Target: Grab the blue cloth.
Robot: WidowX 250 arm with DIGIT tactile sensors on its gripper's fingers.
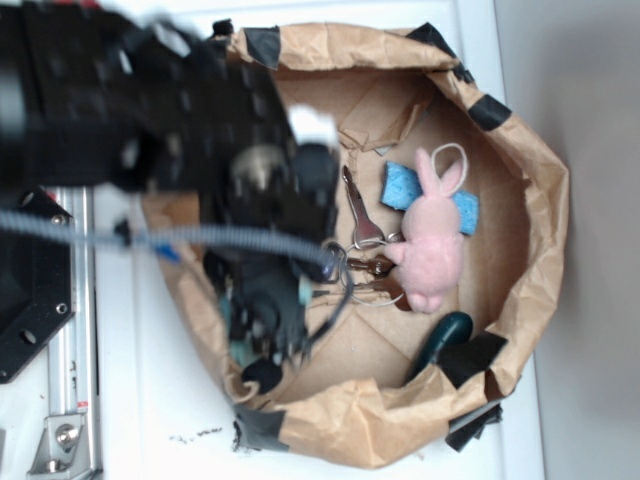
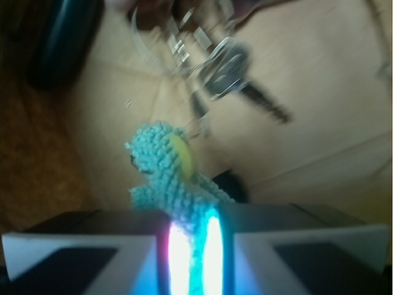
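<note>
The blue cloth point(image 2: 164, 167) is a small teal knitted piece with a yellow patch. It sticks out forward from between the pads of my gripper point(image 2: 192, 246), which is shut on its lower end. The two pads glow bright on either side of the pinched fabric. In the exterior view the blurred black arm reaches into the left part of the brown paper nest, and my gripper point(image 1: 258, 345) is low on the left. There only slivers of teal show beside it.
A bunch of keys point(image 1: 365, 250) point(image 2: 215, 58) lies mid-floor, touching a pink plush bunny point(image 1: 435, 250). The bunny lies on a sky-blue pad point(image 1: 403, 186). A dark green rounded object point(image 1: 445, 338) point(image 2: 61, 37) rests by the crumpled paper wall point(image 1: 525, 200) that rings everything.
</note>
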